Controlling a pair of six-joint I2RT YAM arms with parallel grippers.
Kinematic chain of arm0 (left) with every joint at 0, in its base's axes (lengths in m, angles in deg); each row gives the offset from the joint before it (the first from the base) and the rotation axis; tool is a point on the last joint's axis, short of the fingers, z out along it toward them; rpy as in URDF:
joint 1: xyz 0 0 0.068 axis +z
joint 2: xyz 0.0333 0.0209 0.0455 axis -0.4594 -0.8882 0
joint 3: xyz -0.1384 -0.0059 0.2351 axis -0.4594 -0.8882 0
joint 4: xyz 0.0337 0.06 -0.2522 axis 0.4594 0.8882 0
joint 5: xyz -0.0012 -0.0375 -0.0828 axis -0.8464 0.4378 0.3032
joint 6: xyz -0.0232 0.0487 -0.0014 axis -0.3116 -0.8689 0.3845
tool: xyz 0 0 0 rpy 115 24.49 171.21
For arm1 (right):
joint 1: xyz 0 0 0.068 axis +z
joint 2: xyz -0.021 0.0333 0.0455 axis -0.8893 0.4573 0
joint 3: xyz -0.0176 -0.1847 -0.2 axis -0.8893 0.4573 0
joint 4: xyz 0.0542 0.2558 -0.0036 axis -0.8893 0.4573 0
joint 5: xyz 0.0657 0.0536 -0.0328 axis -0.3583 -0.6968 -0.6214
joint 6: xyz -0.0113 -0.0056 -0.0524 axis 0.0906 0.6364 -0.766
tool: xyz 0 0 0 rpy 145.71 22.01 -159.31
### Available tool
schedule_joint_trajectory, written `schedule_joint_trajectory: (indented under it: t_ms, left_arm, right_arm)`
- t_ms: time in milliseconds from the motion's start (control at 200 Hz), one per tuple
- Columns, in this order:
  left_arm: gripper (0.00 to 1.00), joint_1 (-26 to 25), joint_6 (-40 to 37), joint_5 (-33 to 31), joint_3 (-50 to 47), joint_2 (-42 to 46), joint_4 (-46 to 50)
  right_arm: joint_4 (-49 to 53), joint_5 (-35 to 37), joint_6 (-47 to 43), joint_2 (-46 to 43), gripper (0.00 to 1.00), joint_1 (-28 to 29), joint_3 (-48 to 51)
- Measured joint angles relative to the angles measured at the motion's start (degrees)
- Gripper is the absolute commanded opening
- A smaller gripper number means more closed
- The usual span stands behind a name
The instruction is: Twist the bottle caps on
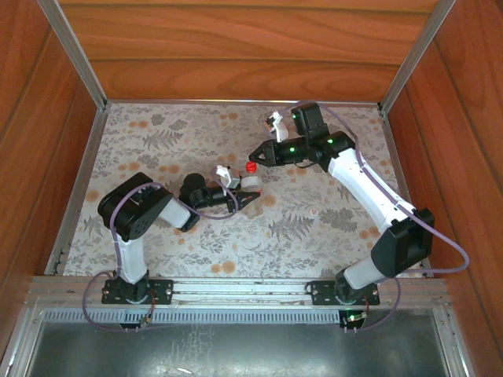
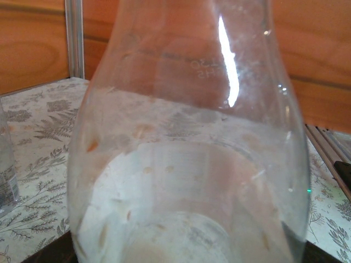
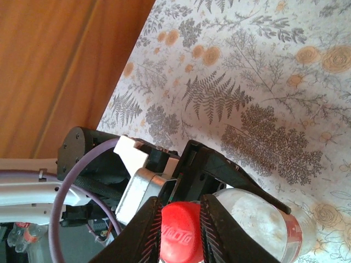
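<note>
we see the left end effector (image 1: 250, 192) near the middle of the tabletop, closed around the labelled bottle (image 3: 255, 219). its black fingers (image 3: 233, 171) wrap the clear body just below the shoulder. a red-and-white label band runs round the bottle further down. in the left wrist view the clear bottle wall stands right in front of the lens, with the patterned cloth (image 1: 157, 141) showing through and beside it.

the right end effector (image 1: 254, 160) reaches in from the far right side to meet the top of that bottle. in the right wrist view its two fingers (image 3: 148, 233) lie just short of the red cap (image 3: 181, 233), which sits at the bottle's neck. the opening is narrow, no wider than the cap itself. we cannot tell how far the cap is threaded on.

from above, the red cap lies just beyond the left end effector, between the two arms, and the two end effectors nearly touch. we cannot tell whether the bottle's base rests on the cloth. wooden walls (image 1: 236, 47) enclose the tabletop on three sides.
</note>
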Motion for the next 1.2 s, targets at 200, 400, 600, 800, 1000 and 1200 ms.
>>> schedule_joint_trajectory:
  t_ms: [200,400,600,800,1000,1200]
  left_arm:
    - [0.54,0.0,0.0,0.0,0.0,0.2,0.3]
    - [0.54,0.0,-0.5,0.2,0.0,0.2,0.3]
    - [0.54,0.0,-0.6,0.2,-0.1,0.2,0.3]
    - [0.54,0.0,0.0,0.0,0.0,0.2,0.4]
    - [0.54,0.0,-0.3,-0.3,0.0,0.6,1.0]
    - [0.54,0.0,-5.9,-1.3,-0.4,4.6,8.1]
  right_arm:
    - [0.9,-1.3,-0.8,1.1,0.15,-0.1,0.0]
    - [-0.2,-1.6,-0.9,-1.5,0.1,-0.5,2.8]
    - [-1.3,-1.9,0.0,-5.3,0.09,-0.9,6.6]
    - [0.0,-2.9,0.8,-7.4,0.1,-0.3,8.9]
    - [1.7,0.3,-1.4,-9.9,0.43,-0.3,8.4]
    - [7.3,4.9,-12.6,-11.2,0.66,-0.3,3.0]
